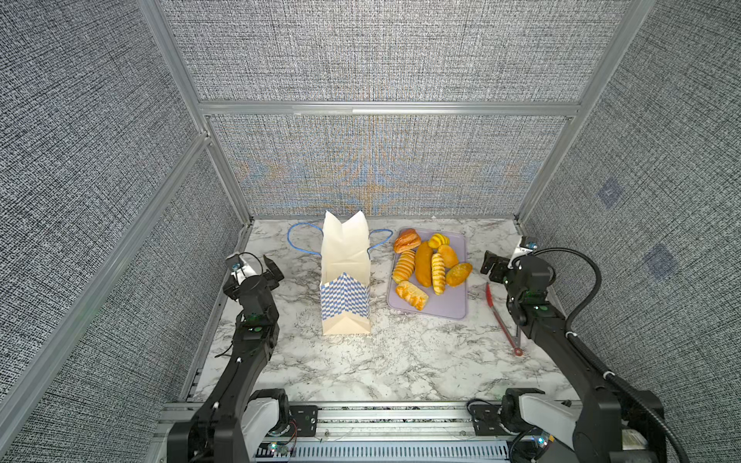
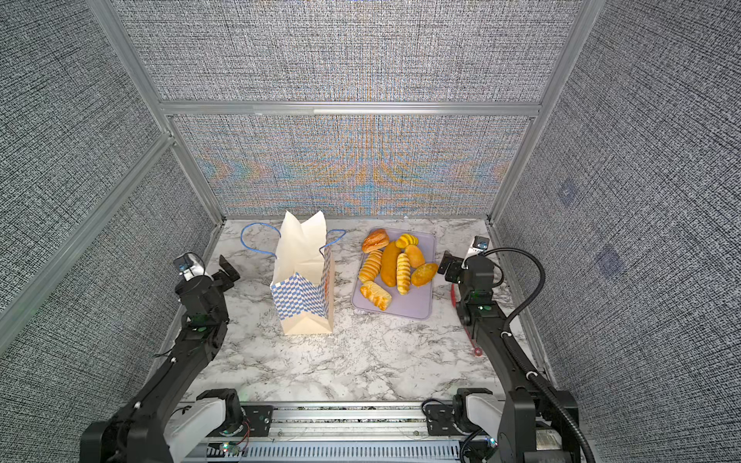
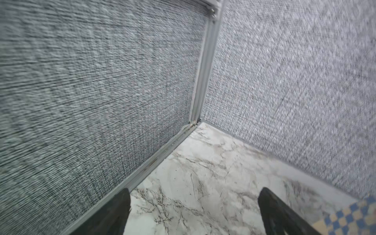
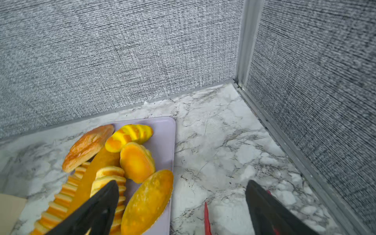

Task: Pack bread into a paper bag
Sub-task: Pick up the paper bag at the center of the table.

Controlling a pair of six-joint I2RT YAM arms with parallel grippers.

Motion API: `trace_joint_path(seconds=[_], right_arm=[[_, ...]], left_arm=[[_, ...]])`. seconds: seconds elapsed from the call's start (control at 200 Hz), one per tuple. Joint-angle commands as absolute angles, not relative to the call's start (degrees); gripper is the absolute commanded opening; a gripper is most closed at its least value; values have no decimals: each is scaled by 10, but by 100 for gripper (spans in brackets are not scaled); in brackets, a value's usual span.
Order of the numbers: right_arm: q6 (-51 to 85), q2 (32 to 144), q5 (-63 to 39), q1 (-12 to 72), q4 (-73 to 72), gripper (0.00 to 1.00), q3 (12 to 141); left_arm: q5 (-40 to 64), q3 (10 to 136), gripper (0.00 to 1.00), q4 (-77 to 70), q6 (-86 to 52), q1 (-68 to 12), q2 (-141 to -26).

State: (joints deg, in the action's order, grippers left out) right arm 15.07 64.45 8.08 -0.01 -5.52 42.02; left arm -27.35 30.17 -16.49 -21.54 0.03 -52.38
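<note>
The paper bag [image 1: 345, 260] [image 2: 301, 260] stands upright and open at the table's middle, its blue-checked band facing front and its blue cord handles [image 1: 298, 240] hanging out to either side. Several glossy golden pieces of bread [image 1: 424, 264] [image 2: 391, 262] lie in a heap on a lilac tray [image 1: 449, 300] right of the bag. My left gripper [image 1: 256, 264] [image 3: 195, 191] hovers open and empty left of the bag, facing the back-left corner. My right gripper [image 1: 495, 266] [image 4: 183, 184] hangs open and empty just right of the tray.
Red tongs [image 1: 501, 316] [image 4: 207, 219] lie on the marble table right of the tray, partly under my right arm. Grey fabric walls with aluminium posts [image 1: 224, 176] close the table on three sides. A rail [image 1: 393, 417] runs along the front edge.
</note>
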Motion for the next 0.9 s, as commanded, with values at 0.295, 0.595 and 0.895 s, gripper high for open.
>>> trace_joint_path(seconds=[0.295, 0.595, 0.895], right_arm=[[252, 604, -72, -34, 418, 96, 565], [257, 553, -4, -43, 530, 99, 541], [281, 567, -40, -45, 525, 99, 517]], left_arm=[[-78, 415, 98, 389, -374, 2, -268], [113, 524, 98, 513, -344, 1, -287], [176, 581, 98, 548, -303, 2, -336]])
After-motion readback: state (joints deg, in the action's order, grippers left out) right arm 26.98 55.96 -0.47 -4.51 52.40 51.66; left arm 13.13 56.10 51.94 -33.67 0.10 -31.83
